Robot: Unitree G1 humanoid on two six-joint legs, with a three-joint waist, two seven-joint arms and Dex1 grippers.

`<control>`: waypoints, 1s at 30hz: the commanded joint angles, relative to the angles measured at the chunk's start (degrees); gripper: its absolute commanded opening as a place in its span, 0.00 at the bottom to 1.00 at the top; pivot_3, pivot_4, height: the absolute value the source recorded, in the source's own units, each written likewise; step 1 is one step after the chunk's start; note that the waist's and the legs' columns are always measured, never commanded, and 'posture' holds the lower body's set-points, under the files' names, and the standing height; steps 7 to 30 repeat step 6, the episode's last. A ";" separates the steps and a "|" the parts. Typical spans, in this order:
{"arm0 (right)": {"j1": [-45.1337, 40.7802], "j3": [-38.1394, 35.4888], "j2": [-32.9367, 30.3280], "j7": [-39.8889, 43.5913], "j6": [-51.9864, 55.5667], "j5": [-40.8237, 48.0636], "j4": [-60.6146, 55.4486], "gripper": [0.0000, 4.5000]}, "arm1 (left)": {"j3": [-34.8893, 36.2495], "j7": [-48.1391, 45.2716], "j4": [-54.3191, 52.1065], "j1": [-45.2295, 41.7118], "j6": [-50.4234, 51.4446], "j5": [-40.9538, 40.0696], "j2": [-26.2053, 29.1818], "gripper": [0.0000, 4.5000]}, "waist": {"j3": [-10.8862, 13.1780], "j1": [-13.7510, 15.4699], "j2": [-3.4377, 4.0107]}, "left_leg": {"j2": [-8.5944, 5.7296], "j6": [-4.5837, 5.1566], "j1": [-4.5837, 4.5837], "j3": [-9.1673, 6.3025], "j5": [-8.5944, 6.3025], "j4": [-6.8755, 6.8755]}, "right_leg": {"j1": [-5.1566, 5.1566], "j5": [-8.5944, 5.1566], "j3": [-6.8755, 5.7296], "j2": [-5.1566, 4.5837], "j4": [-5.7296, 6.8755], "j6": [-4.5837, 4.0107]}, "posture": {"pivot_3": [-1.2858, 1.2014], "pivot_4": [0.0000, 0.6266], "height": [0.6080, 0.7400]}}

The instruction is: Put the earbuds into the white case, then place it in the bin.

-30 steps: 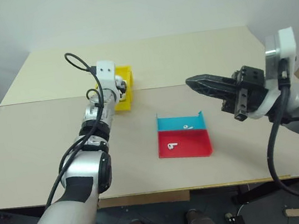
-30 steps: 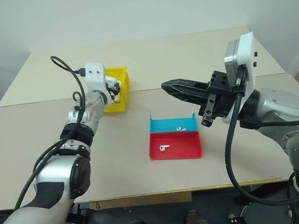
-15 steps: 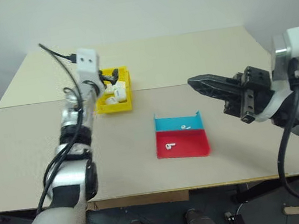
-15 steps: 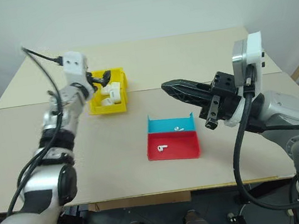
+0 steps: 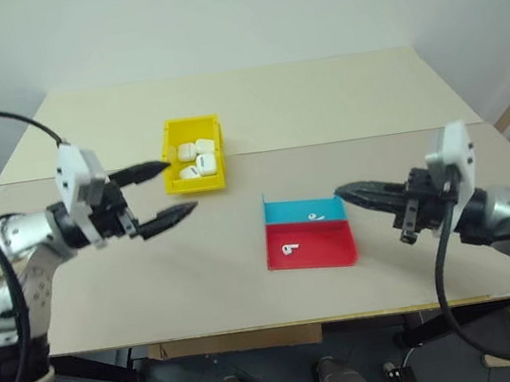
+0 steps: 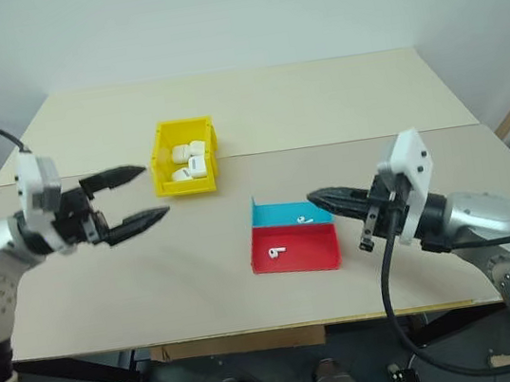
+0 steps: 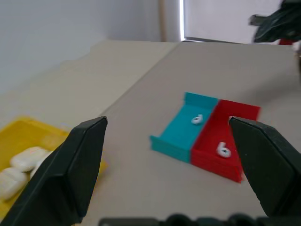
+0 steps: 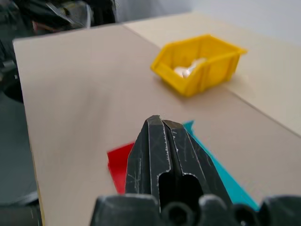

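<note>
Two earbuds [image 5: 290, 248] in the blue-and-red tray [image 5: 342, 258] near the table's front edge: tiny, glossy, probably slippery, best pinched across the stem; left gripper [image 5: 161, 194] spread wide, right gripper [image 5: 344, 194] pressed together

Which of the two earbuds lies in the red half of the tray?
The earbud nearer the table's front edge lies in the red half of the tray. The other earbud lies in the blue half, nearer the yellow bin.
</note>
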 commanded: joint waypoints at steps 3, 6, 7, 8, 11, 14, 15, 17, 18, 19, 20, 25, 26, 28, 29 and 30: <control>4.05 -4.67 -2.15 4.92 -1.90 -0.54 -2.34 0.00 | 4.77 -0.36 -9.20 5.53 3.67 -6.26 3.91 1.00 | 0.00 -0.11 0.00 | 0.02 0.00 0.02 -0.01 0.00 0.00 | 0.00 -0.01 0.00 0.03 0.02 -0.01 | 0.52 0.24 1.00; 4.40 -5.07 -2.11 5.53 -1.73 -0.50 -2.84 0.00 | 5.17 0.81 -9.86 6.98 5.38 -7.57 4.68 1.00 | -0.01 -0.14 -0.01 | 0.02 0.00 0.06 0.01 0.00 0.00 | 0.04 -0.06 0.02 0.03 0.02 0.07 | 0.52 0.24 1.00; 4.40 -5.07 -2.11 5.53 -1.73 -0.50 -2.84 0.00 | 5.17 0.81 -9.86 6.98 5.38 -7.57 4.68 1.00 | -0.01 -0.14 -0.01 | 0.02 0.00 0.06 0.01 0.00 0.00 | 0.04 -0.06 0.02 0.03 0.02 0.07 | 0.52 0.24 1.00; 4.40 -5.07 -2.11 5.53 -1.73 -0.50 -2.84 0.00 | 5.17 0.81 -9.86 6.98 5.38 -7.57 4.68 1.00 | -0.01 -0.14 -0.01 | 0.02 0.00 0.06 0.01 0.00 0.00 | 0.04 -0.06 0.02 0.03 0.02 0.07 | 0.52 0.24 1.00; 4.40 -5.07 -2.11 5.53 -1.73 -0.50 -2.84 0.00 | 5.17 0.81 -9.86 6.98 5.38 -7.57 4.68 1.00 | -0.01 -0.14 -0.01 | 0.02 0.00 0.06 0.01 0.00 0.00 | 0.04 -0.06 0.02 0.03 0.02 0.07 | 0.52 0.24 1.00; 4.40 -5.07 -2.11 5.53 -1.73 -0.50 -2.84 0.00 | 5.17 0.81 -9.86 6.98 5.38 -7.57 4.68 1.00 | -0.01 -0.14 -0.01 | 0.02 0.00 0.06 0.01 0.00 0.00 | 0.04 -0.06 0.02 0.03 0.02 0.07 | 0.52 0.24 1.00; 4.40 -5.07 -2.11 5.53 -1.73 -0.50 -2.84 0.00 | 5.17 0.81 -9.86 6.98 5.38 -7.57 4.68 1.00 | -0.01 -0.14 -0.01 | 0.02 0.00 0.06 0.01 0.00 0.00 | 0.04 -0.06 0.02 0.03 0.02 0.07 | 0.52 0.24 1.00; 4.40 -5.07 -2.11 5.53 -1.73 -0.50 -2.84 0.00 | 5.17 0.81 -9.86 6.98 5.38 -7.57 4.68 1.00 | -0.01 -0.14 -0.01 | 0.02 0.00 0.06 0.01 0.00 0.00 | 0.04 -0.06 0.02 0.03 0.02 0.07 | 0.52 0.24 1.00; 4.40 -5.07 -2.11 5.53 -1.73 -0.50 -2.84 0.00 | 5.17 0.81 -9.86 6.98 5.38 -7.57 4.68 1.00 | -0.01 -0.14 -0.01 | 0.02 0.00 0.06 0.01 0.00 0.00 | 0.04 -0.06 0.02 0.03 0.02 0.07 | 0.52 0.24 1.00; 4.40 -5.07 -2.11 5.53 -1.73 -0.50 -2.84 0.00 | 5.17 0.81 -9.86 6.98 5.38 -7.57 4.68 1.00 | -0.01 -0.14 -0.01 | 0.02 0.00 0.06 0.01 0.00 0.00 | 0.04 -0.06 0.02 0.03 0.02 0.07 | 0.52 0.24 1.00; 4.40 -5.07 -2.11 5.53 -1.73 -0.50 -2.84 0.00 | 5.17 0.81 -9.86 6.98 5.38 -7.57 4.68 1.00 | -0.01 -0.14 -0.01 | 0.02 0.00 0.06 0.01 0.00 0.00 | 0.04 -0.06 0.02 0.03 0.02 0.07 | 0.52 0.24 1.00; 4.40 -5.07 -2.11 5.53 -1.73 -0.50 -2.84 0.00 | 5.17 0.81 -9.86 6.98 5.38 -7.57 4.68 1.00 | -0.01 -0.14 -0.01 | 0.02 0.00 0.06 0.01 0.00 0.00 | 0.04 -0.06 0.02 0.03 0.02 0.07 | 0.52 0.24 1.00; 4.40 -5.07 -2.11 5.53 -1.73 -0.50 -2.84 0.00 | 5.17 0.81 -9.86 6.98 5.38 -7.57 4.68 1.00 | -0.01 -0.14 -0.01 | 0.02 0.00 0.06 0.01 0.00 0.00 | 0.04 -0.06 0.02 0.03 0.02 0.07 | 0.52 0.24 1.00; 4.40 -5.07 -2.11 5.53 -1.73 -0.50 -2.84 0.00 | 5.17 0.81 -9.86 6.98 5.38 -7.57 4.68 1.00 | -0.01 -0.14 -0.01 | 0.02 0.00 0.06 0.01 0.00 0.00 | 0.04 -0.06 0.02 0.03 0.02 0.07 | 0.52 0.24 1.00; 4.40 -5.07 -2.11 5.53 -1.73 -0.50 -2.84 0.00 | 5.17 0.81 -9.86 6.98 5.38 -7.57 4.68 1.00 | -0.01 -0.14 -0.01 | 0.02 0.00 0.06 0.01 0.00 0.00 | 0.04 -0.06 0.02 0.03 0.02 0.07 | 0.52 0.24 1.00; 4.40 -5.07 -2.11 5.53 -1.73 -0.50 -2.84 0.00 | 5.17 0.81 -9.86 6.98 5.38 -7.57 4.68 1.00 | -0.01 -0.14 -0.01 | 0.02 0.00 0.06 0.01 0.00 0.00 | 0.04 -0.06 0.02 0.03 0.02 0.07 | 0.52 0.24 1.00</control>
